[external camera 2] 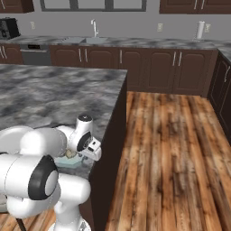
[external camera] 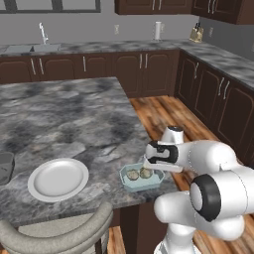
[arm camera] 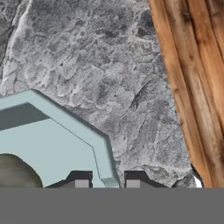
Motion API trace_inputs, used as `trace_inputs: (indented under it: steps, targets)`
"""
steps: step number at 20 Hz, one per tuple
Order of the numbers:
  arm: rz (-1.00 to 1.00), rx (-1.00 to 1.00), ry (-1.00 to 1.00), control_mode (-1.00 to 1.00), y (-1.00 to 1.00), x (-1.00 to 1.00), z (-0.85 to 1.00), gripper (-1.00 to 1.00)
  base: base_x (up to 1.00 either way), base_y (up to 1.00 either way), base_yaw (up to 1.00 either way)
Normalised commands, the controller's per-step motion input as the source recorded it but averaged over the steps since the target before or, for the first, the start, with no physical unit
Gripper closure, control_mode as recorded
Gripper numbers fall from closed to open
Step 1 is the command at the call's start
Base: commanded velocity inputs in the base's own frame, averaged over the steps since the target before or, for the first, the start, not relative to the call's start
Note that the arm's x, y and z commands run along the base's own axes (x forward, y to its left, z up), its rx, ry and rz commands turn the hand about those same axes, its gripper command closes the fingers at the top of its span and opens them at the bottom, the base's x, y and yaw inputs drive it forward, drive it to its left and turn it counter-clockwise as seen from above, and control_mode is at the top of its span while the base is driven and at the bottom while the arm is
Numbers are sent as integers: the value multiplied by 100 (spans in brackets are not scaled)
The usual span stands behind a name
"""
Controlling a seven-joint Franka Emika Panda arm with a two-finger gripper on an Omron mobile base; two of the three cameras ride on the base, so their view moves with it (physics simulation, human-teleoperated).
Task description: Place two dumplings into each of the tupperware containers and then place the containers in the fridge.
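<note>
Teal tupperware container (external camera: 141, 177) sits at the tabletop (external camera: 64, 119) corner near a white plate (external camera: 58, 179), two dumplings (external camera: 139, 173) inside; the arm reaches low, wrist bent over its right rim. From the right base, the tool (external camera 2: 85, 155) dips at that rim. Up close, the fingertips (arm camera: 78, 183) straddle the rim narrowly, apparently pinching it. Lift level and slowly so nothing rolls.

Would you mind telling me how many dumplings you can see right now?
2. Both dumplings sit side by side in the pale blue container near the counter's edge: one on the left, one on the right. The arm may hide others.
</note>
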Motion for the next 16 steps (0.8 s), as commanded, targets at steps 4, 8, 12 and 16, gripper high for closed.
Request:
trace_inputs:
  steps: [4, 8, 12, 16]
  targets:
    - [-2, 7, 0, -100, -52, -20, 76, 100, 0, 0, 0]
    - [-6, 7, 0, -100, -46, -26, 87, 100, 0, 0, 0]
    - [-17, 1, 0, -100, -16, -42, 82, 100, 0, 0, 0]
    - [-16, 0, 0, -100, 0, -28, 91, 100, 0, 0, 0]
